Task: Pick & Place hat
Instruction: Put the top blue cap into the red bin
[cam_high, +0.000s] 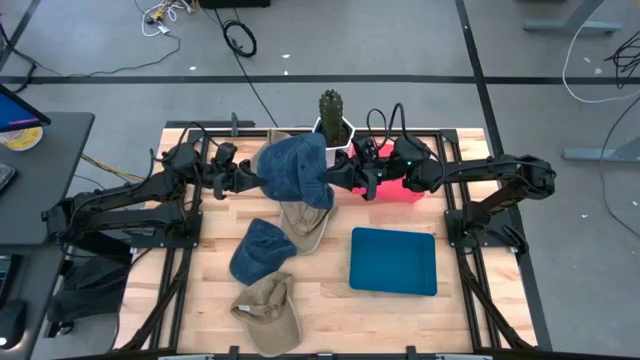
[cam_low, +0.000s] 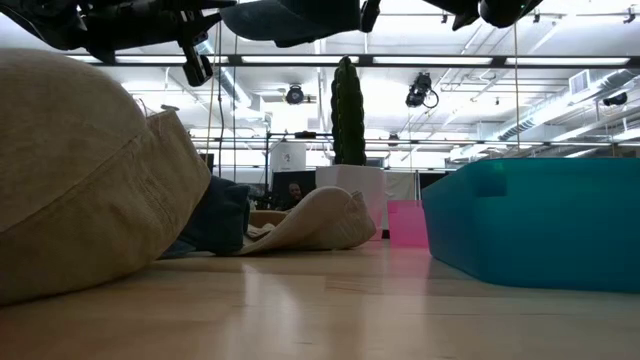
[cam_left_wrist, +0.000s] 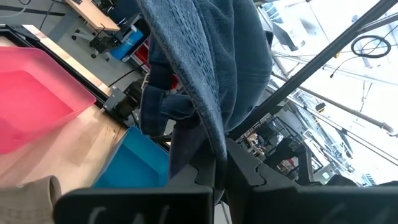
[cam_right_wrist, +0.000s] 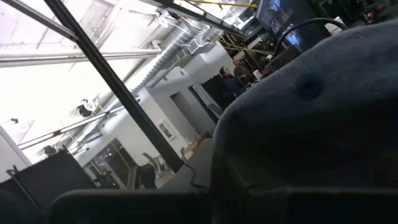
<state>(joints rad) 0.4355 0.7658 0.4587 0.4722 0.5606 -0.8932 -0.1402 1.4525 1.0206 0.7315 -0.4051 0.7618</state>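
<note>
A blue denim hat (cam_high: 298, 168) hangs in the air between my two arms, over the far middle of the table; in the low view the blue hat (cam_low: 300, 15) is high above the wood. My left gripper (cam_high: 250, 181) meets it from the left and is shut on its cloth (cam_left_wrist: 219, 165). My right gripper (cam_high: 340, 178) reaches the hat's right edge. In the right wrist view the hat's crown (cam_right_wrist: 311, 124) fills the right part of the picture and hides that gripper's end. My left gripper pinches a hanging fold of the blue hat's cloth (cam_left_wrist: 214, 146) between its two fingers, coming level from the table's left. The hat is lifted clear of the table and drapes slack around the fingers.
Below the held hat lies a tan hat (cam_high: 305, 222). A second blue hat (cam_high: 258, 250) and another tan hat (cam_high: 268, 310) lie nearer. A teal bin (cam_high: 393, 260) sits right of centre and a pink bin (cam_high: 405, 188) behind it. A cactus pot (cam_high: 333, 118) stands at the far edge.
</note>
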